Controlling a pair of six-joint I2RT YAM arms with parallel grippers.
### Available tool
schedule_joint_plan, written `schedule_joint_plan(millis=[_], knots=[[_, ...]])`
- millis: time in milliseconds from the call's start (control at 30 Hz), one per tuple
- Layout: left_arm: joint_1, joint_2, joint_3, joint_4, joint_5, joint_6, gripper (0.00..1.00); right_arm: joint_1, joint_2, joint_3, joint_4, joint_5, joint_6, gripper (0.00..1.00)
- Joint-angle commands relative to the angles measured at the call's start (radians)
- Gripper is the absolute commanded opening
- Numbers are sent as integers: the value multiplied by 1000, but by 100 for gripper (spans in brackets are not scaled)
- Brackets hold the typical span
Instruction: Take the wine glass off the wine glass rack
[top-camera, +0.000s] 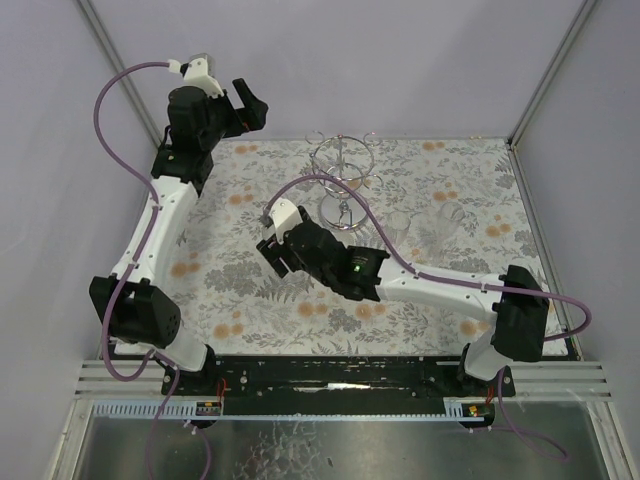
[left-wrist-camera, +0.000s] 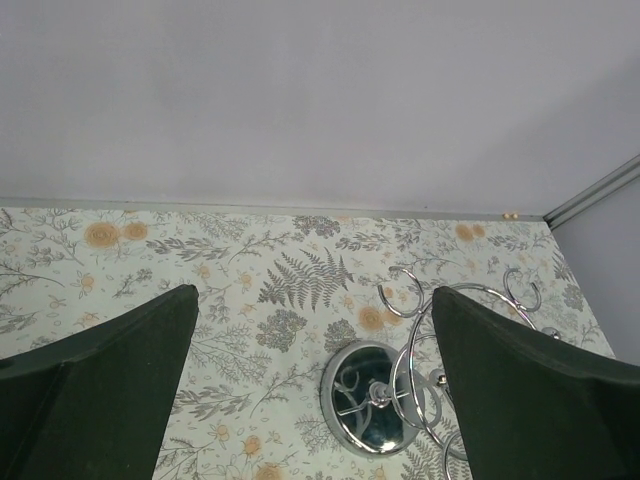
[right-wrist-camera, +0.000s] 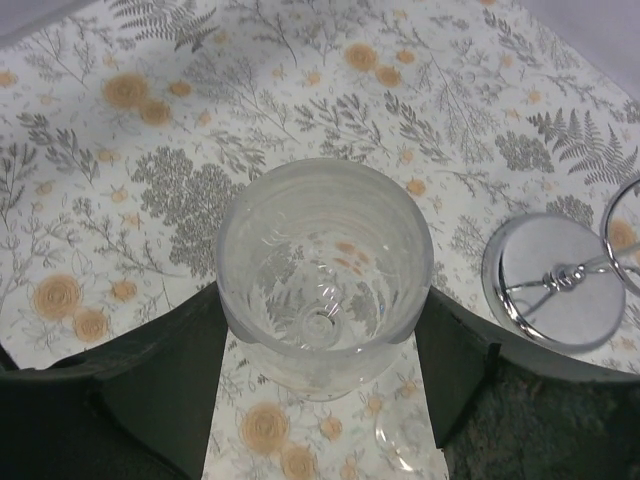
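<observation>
From above, the right gripper (top-camera: 274, 252) is over the cloth (top-camera: 230, 295), left of the rack (top-camera: 343, 178), and the left gripper (top-camera: 248, 106) hangs high at the back. In the left wrist view, its fingers (left-wrist-camera: 110, 390) stand wide apart, with the rack at the lower right. In the right wrist view, the fingers (right-wrist-camera: 165, 385) clamp the bowl of the glass (right-wrist-camera: 325, 265), apart from the rack's base.

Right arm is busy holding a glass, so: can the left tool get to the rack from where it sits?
Probably yes. The left tool is open, with the rack just ahead to its right and only bare cloth between.
</observation>
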Motion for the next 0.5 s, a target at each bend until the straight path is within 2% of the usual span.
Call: schedule_joint_plan(millis=[0,233,467], knots=[[7,-37,-8,-11,17,-17,100,7,-24,-90,409,17,-24,39],[7,-55,-4,-40,44,-25,100,7,45,-212,655,131,-36,39],[8,-75,-12,-62,52,-12,100,5,108,-267,716,169,-46,39]])
